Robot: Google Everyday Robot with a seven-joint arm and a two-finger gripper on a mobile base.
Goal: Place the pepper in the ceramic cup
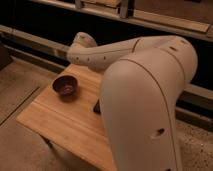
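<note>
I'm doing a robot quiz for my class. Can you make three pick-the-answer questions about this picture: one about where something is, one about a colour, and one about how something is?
1. Where is the dark bowl?
A. On the left part of the wooden table
B. On the floor
C. On the shelf behind

2. What colour is the robot's arm?
A. Green
B. White
C. Blue

3. How is the pincer right now?
A. Wide open above the bowl
B. Lying on the floor
C. Hidden from view behind the arm

Answers:
1 A: the dark bowl sits upright on the wooden table, towards its left side.
2 B: the arm is white all over and fills much of the picture.
3 C: the arm bends in front of the table, so the pincer cannot be seen.
</note>
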